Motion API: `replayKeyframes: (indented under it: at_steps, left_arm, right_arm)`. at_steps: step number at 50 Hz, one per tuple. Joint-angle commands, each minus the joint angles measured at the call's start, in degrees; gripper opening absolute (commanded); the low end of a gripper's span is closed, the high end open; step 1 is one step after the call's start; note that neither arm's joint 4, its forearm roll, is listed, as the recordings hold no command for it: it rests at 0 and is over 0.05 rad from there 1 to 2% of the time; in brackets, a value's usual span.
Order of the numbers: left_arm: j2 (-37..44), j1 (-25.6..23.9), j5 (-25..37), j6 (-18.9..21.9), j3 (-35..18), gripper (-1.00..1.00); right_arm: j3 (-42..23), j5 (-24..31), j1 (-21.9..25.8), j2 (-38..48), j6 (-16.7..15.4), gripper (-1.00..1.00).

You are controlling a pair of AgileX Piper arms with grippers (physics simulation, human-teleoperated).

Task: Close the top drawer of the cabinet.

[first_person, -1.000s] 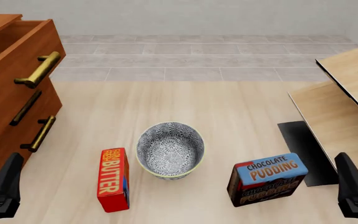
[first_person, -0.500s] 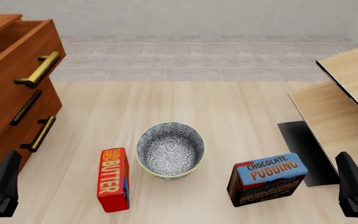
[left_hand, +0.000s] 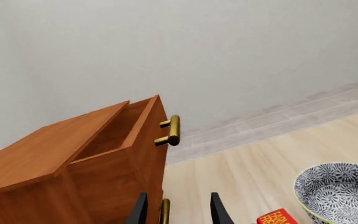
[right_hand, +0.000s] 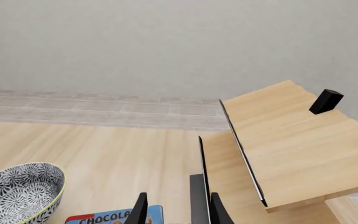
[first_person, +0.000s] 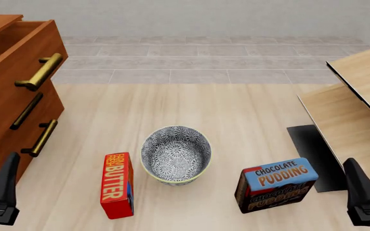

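The task is not yet begun, as far as the pictures show. The top drawer (first_person: 19, 62) of the cabinet (first_person: 5, 139) stands pulled out, its front leaning forward beyond the two lower drawers, and its brass handle (first_person: 41, 72) is free; nothing touches it.

The left pincer (first_person: 4, 185) sits low at the near left edge of the desk (first_person: 249, 125), beside the lower part of the cabinet. The open drawer is above it and ahead of it, well apart. In the left wrist view the two fingers (left_hand: 140, 211) stand apart with nothing between them, and the drawer with its handle (left_hand: 171, 130) is seen higher, in front of the pincer.

To the right of the left pincer lies a red butter box (first_person: 117, 185), then a patterned bowl (first_person: 175, 154) just beside it, then a chocolate pudding box (first_person: 276, 184). None of them is in the way to the drawer.

The right pincer (first_person: 365, 195) is at the near right edge, just to the right of the pudding box, far from the cabinet. Its fingers (right_hand: 139, 212) are also apart and empty, and pale wood panels (right_hand: 285, 144) rise in front of it.

What is left is everything: I judge the left arm should rise to the drawer front and push it in until it is level with the others.
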Motion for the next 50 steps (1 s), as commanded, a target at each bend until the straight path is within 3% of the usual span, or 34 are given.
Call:
replayKeyframes:
  at_steps: [1, 5, 7, 15, 32, 40, 45, 50]
  left_arm:
    - [0.0, -2.7, -1.9, 10.0, 0.7, 1.00]
    - [0.0, -2.8, -2.9, 14.2, 0.7, 1.00]
    - [0.0, -2.9, -3.0, 15.1, 0.5, 1.00]
    - [0.0, -3.5, -1.3, 17.1, -1.7, 1.00]
    - [0.0, -4.7, -6.1, 28.8, 0.7, 1.00]
    - [0.3, -4.4, -5.9, 30.8, 0.7, 1.00]
    - [3.7, -4.1, -9.9, 32.4, 0.7, 1.00]
    - [16.5, -4.4, -22.9, 35.5, 0.7, 1.00]
  right_arm:
    - [0.1, 0.6, 2.0, -0.2, -1.6, 1.00]
    - [0.1, 0.0, 2.6, -0.4, -3.1, 1.00]
    - [0.1, -3.2, 2.1, -0.4, -7.3, 1.00]
    - [0.1, -3.2, 3.4, -0.4, -6.9, 1.00]
    - [0.1, -3.0, 3.7, -0.4, -7.1, 1.00]
    - [0.1, -2.8, 3.5, -0.4, -7.0, 1.00]
    - [0.1, -2.9, 3.6, -0.4, -7.0, 1.00]
    - [0.1, -2.8, 3.5, -0.4, -7.1, 1.00]
